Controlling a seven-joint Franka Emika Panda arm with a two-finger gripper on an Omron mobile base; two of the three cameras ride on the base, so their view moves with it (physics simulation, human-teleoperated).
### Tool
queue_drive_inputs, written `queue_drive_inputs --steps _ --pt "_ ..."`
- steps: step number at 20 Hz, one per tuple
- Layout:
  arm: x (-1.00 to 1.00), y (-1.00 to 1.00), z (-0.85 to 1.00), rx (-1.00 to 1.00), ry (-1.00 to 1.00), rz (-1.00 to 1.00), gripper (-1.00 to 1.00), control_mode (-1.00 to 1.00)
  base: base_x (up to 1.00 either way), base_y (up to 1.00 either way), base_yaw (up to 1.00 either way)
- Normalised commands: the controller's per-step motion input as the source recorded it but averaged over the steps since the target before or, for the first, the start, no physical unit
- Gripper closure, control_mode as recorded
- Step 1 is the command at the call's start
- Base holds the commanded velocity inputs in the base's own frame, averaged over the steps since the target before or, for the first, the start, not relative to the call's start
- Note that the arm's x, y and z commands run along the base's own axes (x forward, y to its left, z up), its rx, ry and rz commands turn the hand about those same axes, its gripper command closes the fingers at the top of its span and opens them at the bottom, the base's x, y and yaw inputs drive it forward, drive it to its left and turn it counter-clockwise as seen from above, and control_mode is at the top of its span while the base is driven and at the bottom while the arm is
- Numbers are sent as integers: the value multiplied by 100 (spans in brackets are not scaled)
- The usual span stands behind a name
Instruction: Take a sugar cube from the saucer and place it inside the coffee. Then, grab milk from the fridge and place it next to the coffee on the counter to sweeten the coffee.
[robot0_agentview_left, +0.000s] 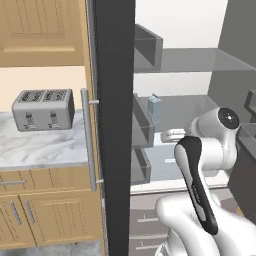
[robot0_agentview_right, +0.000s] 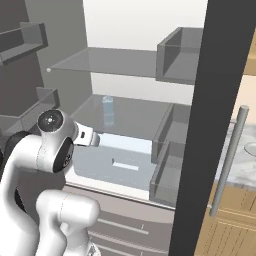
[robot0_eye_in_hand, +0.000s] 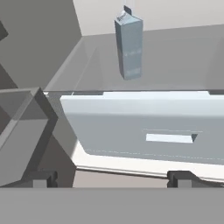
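Observation:
The fridge (robot0_agentview_left: 115, 125) stands open, its dark door edges framing grey shelves. The milk (robot0_eye_in_hand: 129, 43), a blue-grey carton with a peaked top, stands upright near the front of a glass shelf (robot0_eye_in_hand: 175, 61); it also shows in the base views (robot0_agentview_left: 154, 107) (robot0_agentview_right: 108, 111). My gripper (robot0_eye_in_hand: 113, 179) is open and empty. It hangs in front of the fridge, below and short of the milk, level with the pale drawer (robot0_eye_in_hand: 153, 127). The sugar cube, saucer and coffee are out of view.
Grey door bins (robot0_agentview_left: 142, 127) (robot0_agentview_right: 167, 170) line the open doors on both sides of the arm. A silver toaster (robot0_agentview_left: 43, 109) sits on a marble top (robot0_agentview_left: 40, 150) left of the fridge, over light wood cabinets. A long silver handle (robot0_agentview_left: 88, 140) runs down the door.

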Motion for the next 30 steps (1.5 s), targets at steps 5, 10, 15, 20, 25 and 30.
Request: queue_drive_inputs --steps 5,10,15,20,25,30 --pt "0 0 0 0 0 0 -100 100 25 -8 -5" --pt "48 -5 45 1 0 -4 -100 -100 0 0 0" --pt "55 -24 27 1 0 0 -100 -100 0 0 0" --pt "49 -10 13 0 0 0 -100 -100 0 0 0" --pt "39 0 1 0 0 0 -100 -100 0 0 0" --pt "38 0 -30 -5 -1 0 -100 -100 0 0 0"
